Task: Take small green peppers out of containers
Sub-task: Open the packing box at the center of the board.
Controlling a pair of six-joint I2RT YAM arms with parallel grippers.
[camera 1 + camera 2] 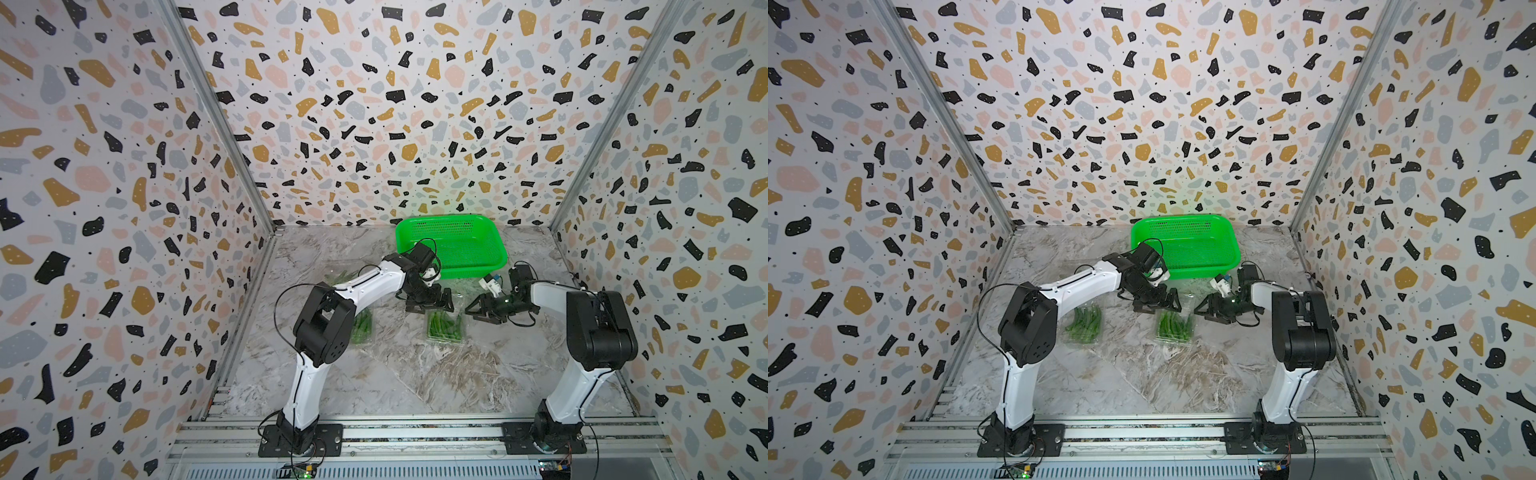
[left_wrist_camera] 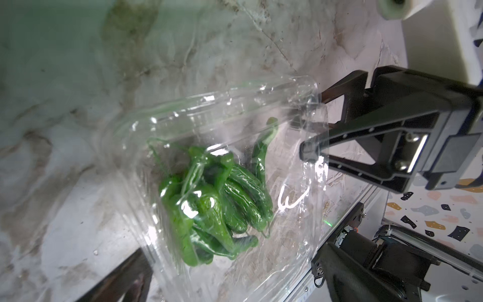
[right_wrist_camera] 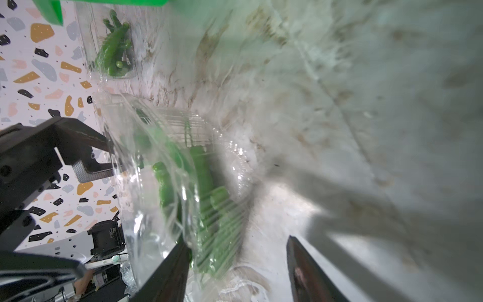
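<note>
The peppers (image 2: 214,206) weigh next to nothing, and they're glossy and curved. Expect one to squirt out if you pinch the fat part. I'd take it mid-body across the narrow way, or just tip the whole lot out.

The box (image 2: 292,230) is the real pain. It's thin clear plastic, floppy and crinkly, and probably light enough to skate on the table (image 1: 415,374) when you tug. Grab the lid flap at the rim and pin the base with your other arm.

Your right gripper (image 2: 313,124) has its jaws apart with the lid edge between them, not clamped on anything. The left gripper (image 3: 108,159) is right at the box's edge, but I can't tell if it's pinching.

Looks-wise, they're slim dark-to-bright green chilies with thin stems, heaped at one end of that middle box, which sits in front of the basket (image 1: 440,219). A second box (image 1: 1073,338) lies by the left elbow and a third box (image 3: 87,39) sits farther back near the basket. Both have peppers inside.
</note>
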